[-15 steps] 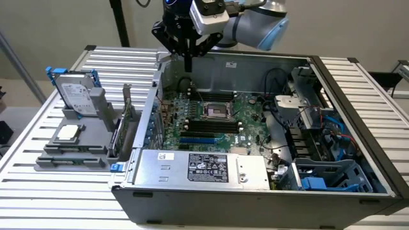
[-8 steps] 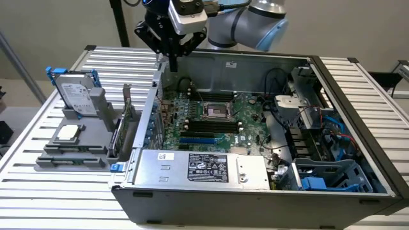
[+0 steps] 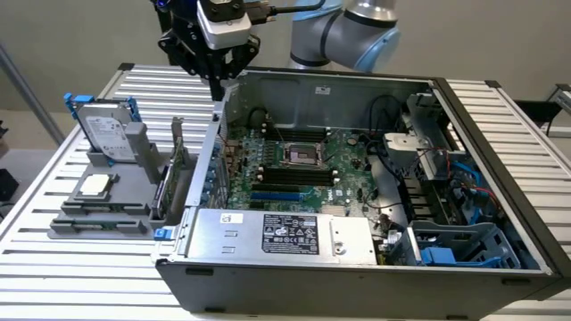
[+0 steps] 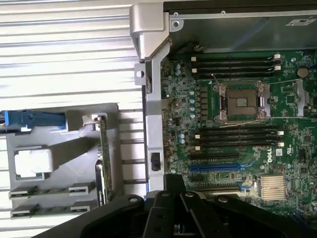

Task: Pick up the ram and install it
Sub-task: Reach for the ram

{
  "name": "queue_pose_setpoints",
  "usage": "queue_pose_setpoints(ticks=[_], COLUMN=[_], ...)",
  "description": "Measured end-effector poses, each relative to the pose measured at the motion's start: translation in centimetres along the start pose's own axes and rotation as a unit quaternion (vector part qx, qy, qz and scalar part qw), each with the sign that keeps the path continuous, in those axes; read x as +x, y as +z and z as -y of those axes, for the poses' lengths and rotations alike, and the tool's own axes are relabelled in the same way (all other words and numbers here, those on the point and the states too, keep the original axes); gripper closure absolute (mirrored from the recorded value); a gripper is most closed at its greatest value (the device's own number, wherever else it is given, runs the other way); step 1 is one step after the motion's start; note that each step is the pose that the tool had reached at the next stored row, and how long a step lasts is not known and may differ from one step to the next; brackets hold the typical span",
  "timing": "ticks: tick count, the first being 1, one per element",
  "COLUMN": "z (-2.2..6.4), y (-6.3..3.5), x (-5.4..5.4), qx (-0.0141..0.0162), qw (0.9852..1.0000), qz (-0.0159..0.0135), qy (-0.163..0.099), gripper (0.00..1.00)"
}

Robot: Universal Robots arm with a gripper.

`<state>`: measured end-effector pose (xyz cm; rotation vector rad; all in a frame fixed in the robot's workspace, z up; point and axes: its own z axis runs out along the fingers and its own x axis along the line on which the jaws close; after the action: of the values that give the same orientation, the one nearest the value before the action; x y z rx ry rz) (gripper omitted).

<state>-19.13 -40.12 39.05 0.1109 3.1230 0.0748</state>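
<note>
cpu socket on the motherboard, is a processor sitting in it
No, the socket is bare, and the silver processor lies on the gray tray.

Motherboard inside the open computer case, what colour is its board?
Green motherboard, clearest in the wrist view.

Arm (image 3: 344, 37): silver-grey tubes, fat rounded joints, pale blue cap ring. Wrist block (image 3: 223, 23) light grey, black cable (image 3: 295, 9) coming off it. Claw (image 3: 216, 87) all black: angular linkage, narrow fingers, faceted matte housing up close.
</note>
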Motion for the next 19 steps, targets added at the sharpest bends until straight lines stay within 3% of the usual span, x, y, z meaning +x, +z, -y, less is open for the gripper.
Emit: queue_pose_setpoints(ticks=[9,19], z=[0.38,0.80], y=[0.35,0.74], x=[4.1,8.6], qx=[0.0001,0.0005], qw=[1.0000,1.0000], qz=[-0.0023,-0.0072], qy=[0.000,0.000], gripper=[0.89,0.89])
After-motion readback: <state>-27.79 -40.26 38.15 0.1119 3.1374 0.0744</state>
